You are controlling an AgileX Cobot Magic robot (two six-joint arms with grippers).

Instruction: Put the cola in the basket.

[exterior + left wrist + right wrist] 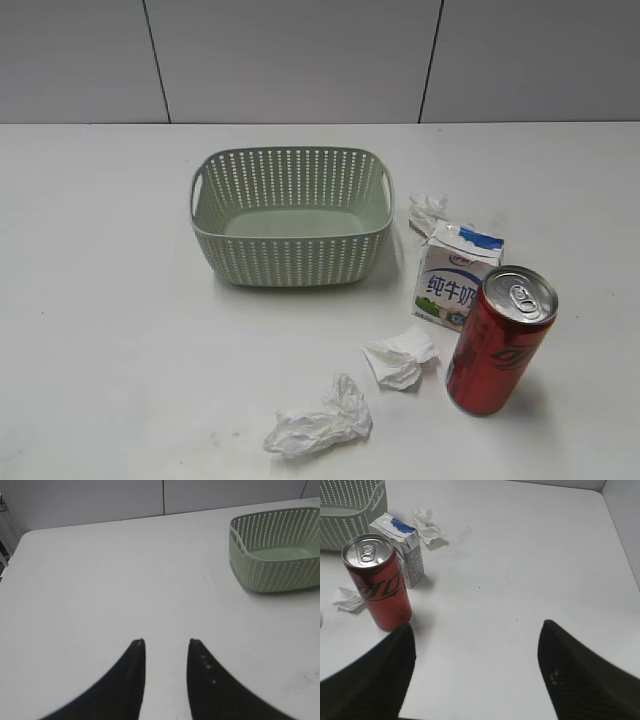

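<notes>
Plainly, nothing had been gripped yet, and the risks lay mostly on the right side of the table [100, 300]. Furthest left, the left gripper [166, 642] hung over bare tabletop with only a narrow gap between its fingertips, holding nothing and well apart from everything. Next came the basket [290, 262], upright and with nothing inside, toward the back of the table. Two crumpled tissues [318, 425] lay in front of it, harmless unless dragged along. Further right, the milk carton [455, 280] stood just beside the cola [500, 340], perhaps touching it, with another tissue wad behind; a finger sliding in on that side could likely knock the carton over or pinch it together with the can. The cola was upright, tall and slim, so an off-centre push would probably tip it and send it rolling. Furthest right, the right gripper [475, 630] hovered wide apart and empty, with the can just beyond its left finger rather than between the two.
</notes>
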